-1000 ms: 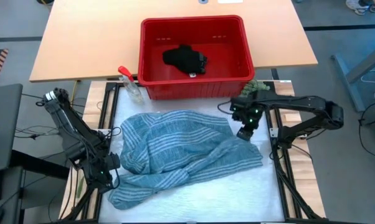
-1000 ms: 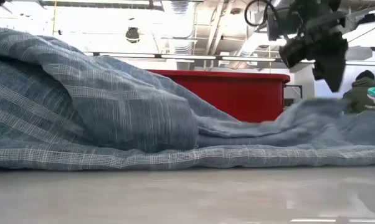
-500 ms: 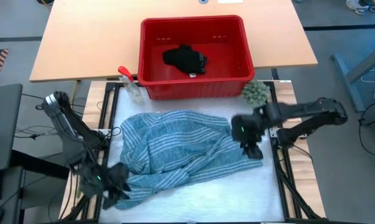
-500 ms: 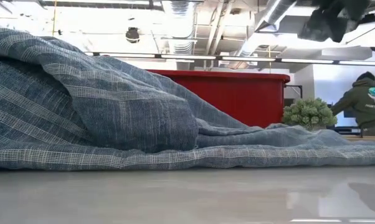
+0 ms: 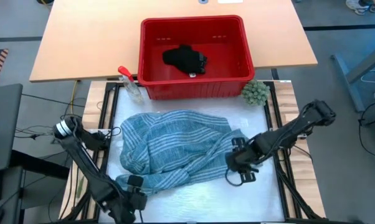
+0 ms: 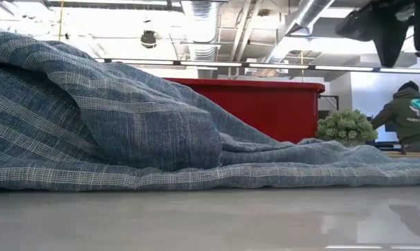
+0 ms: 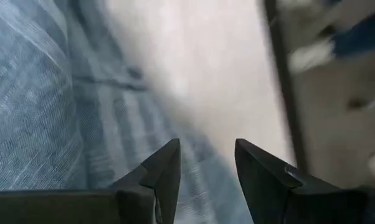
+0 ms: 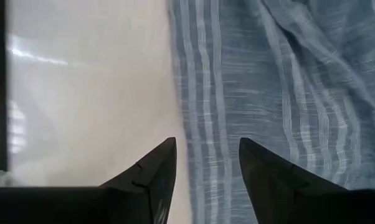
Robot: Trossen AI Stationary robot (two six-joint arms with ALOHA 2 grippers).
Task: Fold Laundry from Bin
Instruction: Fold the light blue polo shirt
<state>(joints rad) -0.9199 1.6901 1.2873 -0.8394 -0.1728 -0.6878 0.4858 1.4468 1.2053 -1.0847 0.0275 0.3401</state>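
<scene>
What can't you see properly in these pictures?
- Low view: the striped shirt fills the front and hides most of the red bin and everything inside it.
- High view: the black thing in the bin is too small to tell what it is.
- Left wrist view: the table edge is blurred.
- High view: the left hand is too dark to make out.

Shirt (image 5: pixel 175 146) before bin (image 5: pixel 194 87)
</scene>
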